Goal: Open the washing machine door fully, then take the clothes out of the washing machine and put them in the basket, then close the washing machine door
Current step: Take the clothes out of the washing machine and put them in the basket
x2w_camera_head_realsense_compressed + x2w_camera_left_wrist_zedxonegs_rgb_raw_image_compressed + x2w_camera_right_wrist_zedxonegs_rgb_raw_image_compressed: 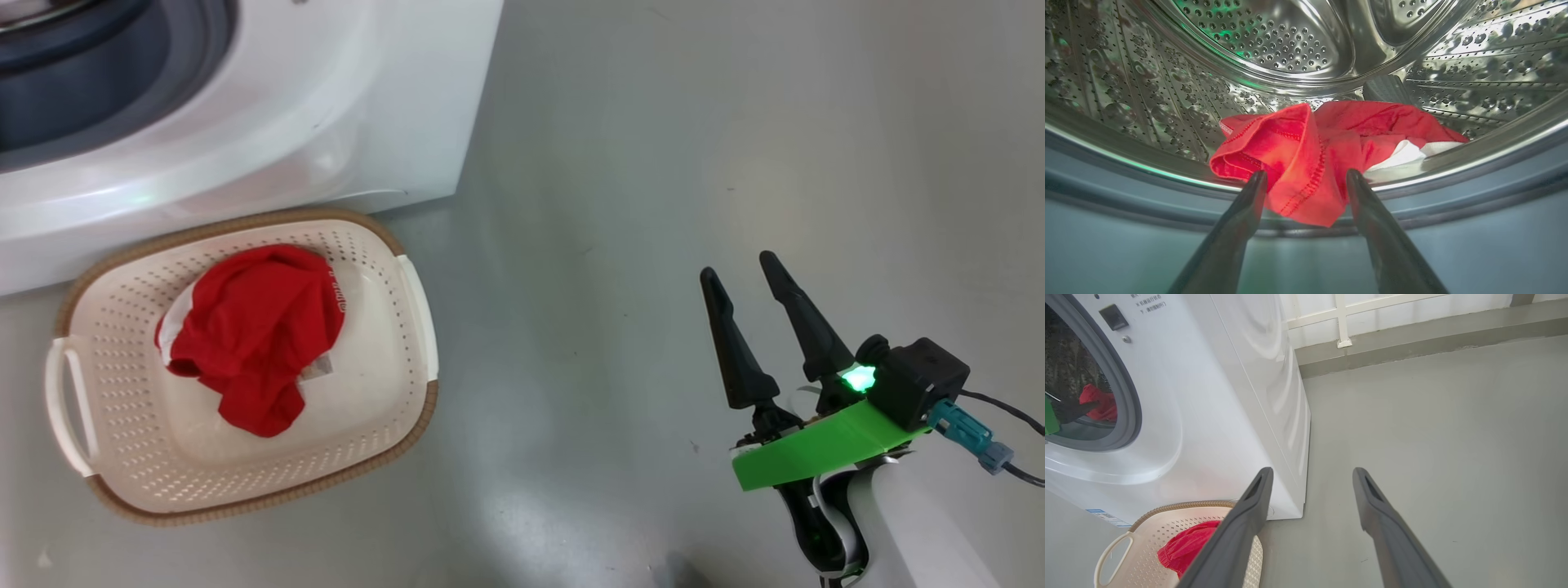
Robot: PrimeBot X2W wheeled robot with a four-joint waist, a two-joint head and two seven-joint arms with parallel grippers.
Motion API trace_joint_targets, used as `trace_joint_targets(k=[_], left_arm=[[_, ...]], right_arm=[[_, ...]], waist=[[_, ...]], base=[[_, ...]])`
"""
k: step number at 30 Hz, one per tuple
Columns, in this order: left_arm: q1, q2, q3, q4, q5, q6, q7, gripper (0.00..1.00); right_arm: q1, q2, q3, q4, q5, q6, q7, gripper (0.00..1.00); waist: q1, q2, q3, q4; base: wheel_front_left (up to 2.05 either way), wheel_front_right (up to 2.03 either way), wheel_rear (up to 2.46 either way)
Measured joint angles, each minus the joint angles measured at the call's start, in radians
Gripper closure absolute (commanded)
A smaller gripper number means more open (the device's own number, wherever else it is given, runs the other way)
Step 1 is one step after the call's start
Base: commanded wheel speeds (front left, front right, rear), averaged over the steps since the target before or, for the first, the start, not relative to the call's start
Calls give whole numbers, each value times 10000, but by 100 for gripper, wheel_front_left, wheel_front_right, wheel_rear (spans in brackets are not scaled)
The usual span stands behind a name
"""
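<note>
In the left wrist view my left gripper (pixel 1306 175) is open at the lip of the washing machine's steel drum (pixel 1274 49). Its fingers stand either side of a hanging fold of red clothes (pixel 1306 143) with a white part, which drape over the grey rubber ring (pixel 1126 196). More red clothes (pixel 253 335) lie in the cream basket (pixel 245 224) on the floor in front of the white washing machine (pixel 326 122). My right gripper (pixel 743 269) is open and holds nothing, above bare floor to the right of the basket. The washing machine door is out of view.
Grey floor (pixel 653 163) stretches to the right of the machine and basket. A low kerb and a white railing (pixel 1343 322) run along the back. The basket (pixel 1180 506) sits close against the machine's front corner (pixel 1290 498).
</note>
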Motion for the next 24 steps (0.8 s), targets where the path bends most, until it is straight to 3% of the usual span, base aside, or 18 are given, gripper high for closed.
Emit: trace_joint_targets(k=[5,6,7,9,13,20,24], left_arm=[[-215,259,-46,234,0,71,-71,0],[-258,286,-115,305,-2,69,-77,16],[-284,288,-144,339,-2,69,-82,52],[-308,290,-182,387,-2,54,-84,99],[-308,307,-207,458,-58,38,-84,100],[-269,226,-226,516,-370,-359,-441,100],[361,-217,-31,192,-849,-723,-612,100]], right_arm=[[-86,6,117,-15,27,0,0,0],[-86,6,125,-17,29,0,0,0],[-86,6,125,-17,36,0,0,0],[-86,6,128,-15,75,0,0,0],[-86,6,134,-12,79,0,0,0],[-81,8,128,38,77,0,0,0],[-35,10,119,107,50,0,0,0]], waist=[[0,0,139,-164],[0,0,174,-211],[0,0,185,-230],[0,0,180,-263],[0,0,131,-289],[0,0,-112,-250],[0,0,-448,-142]], base=[[0,0,0],[0,0,0],[0,0,0],[0,0,0],[0,0,0],[0,0,0],[0,0,0]])
